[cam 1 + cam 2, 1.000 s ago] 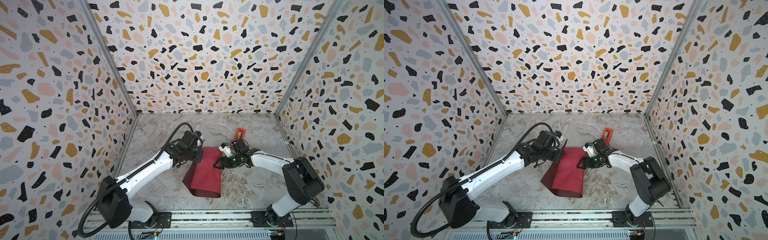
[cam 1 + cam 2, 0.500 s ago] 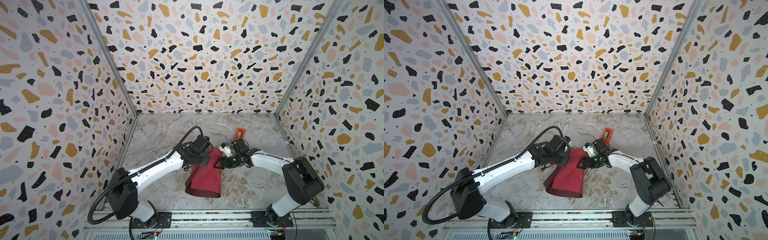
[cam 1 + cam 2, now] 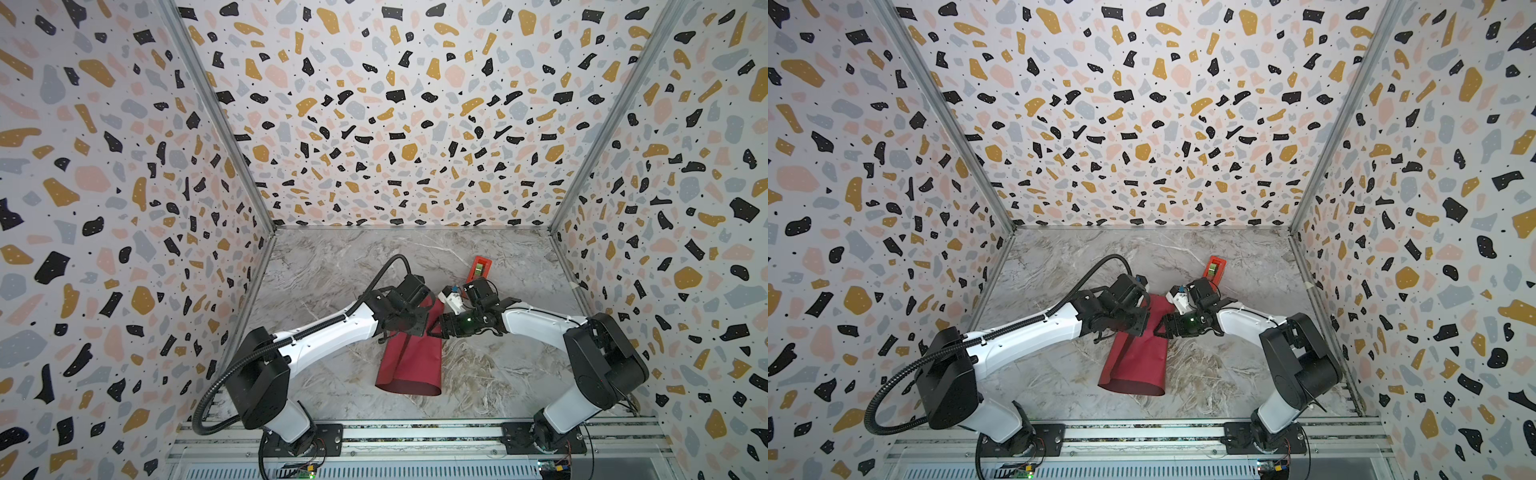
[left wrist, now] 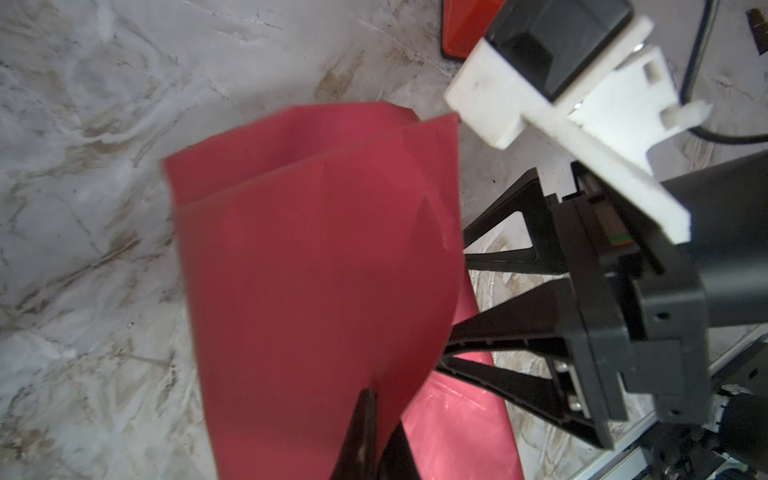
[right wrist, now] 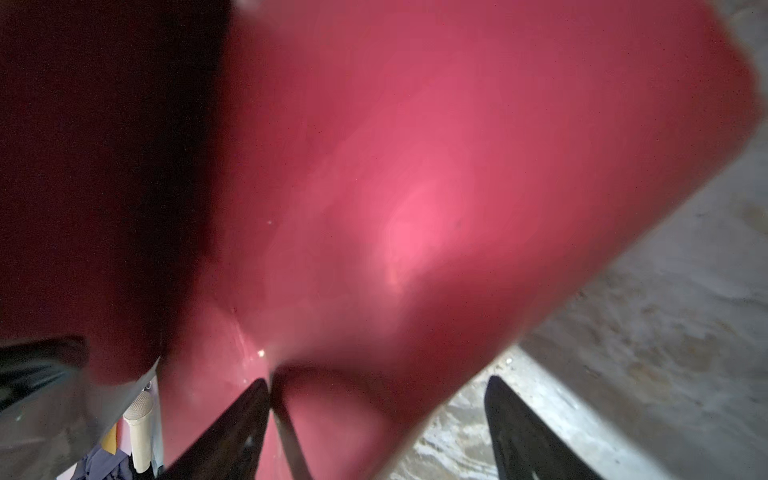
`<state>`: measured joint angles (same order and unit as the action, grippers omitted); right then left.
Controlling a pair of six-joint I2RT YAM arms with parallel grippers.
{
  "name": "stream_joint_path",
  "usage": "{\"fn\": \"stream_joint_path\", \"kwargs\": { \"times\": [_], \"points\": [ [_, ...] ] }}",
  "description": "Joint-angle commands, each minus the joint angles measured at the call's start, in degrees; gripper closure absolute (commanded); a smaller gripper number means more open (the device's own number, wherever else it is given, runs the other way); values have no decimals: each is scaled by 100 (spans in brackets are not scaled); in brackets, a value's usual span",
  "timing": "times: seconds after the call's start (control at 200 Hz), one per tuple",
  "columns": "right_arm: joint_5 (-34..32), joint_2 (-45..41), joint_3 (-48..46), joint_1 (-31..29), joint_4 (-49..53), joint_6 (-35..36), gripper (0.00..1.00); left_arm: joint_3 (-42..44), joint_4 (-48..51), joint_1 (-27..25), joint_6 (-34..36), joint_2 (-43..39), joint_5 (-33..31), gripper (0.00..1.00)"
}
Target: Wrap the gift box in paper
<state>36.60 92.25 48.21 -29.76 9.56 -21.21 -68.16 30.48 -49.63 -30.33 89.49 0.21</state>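
The paper is a crimson and maroon sheet, folded over itself into a loose tube on the marble table. My left gripper is shut on its upper edge, and the pinch shows in the left wrist view. My right gripper faces it from the right, open. In the right wrist view a lobe of paper bulges between the spread fingers of this gripper, and one fingertip touches a crease. No gift box is in sight.
A narrow red-orange tape dispenser stands just behind the right wrist. Terrazzo-patterned walls close in the table on three sides. A metal rail with both arm bases runs along the front edge.
My left arm has swung right and carried the paper's edge over towards the right gripper, so the sheet is folded narrower. The right arm has stayed put.
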Motion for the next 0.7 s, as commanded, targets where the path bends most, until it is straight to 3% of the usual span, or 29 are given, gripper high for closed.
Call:
{"fn": "stream_joint_path", "kwargs": {
  "times": [0.0, 0.696],
  "points": [
    [-375, 253, -279, -56, 511, 45, 20, 93, -497, -38, -300, 89, 278, 100],
    [-37, 272, -399, 58, 258, -111, 20, 304, -1561, -46, -1004, 270, 586, 100]
  ]
}}
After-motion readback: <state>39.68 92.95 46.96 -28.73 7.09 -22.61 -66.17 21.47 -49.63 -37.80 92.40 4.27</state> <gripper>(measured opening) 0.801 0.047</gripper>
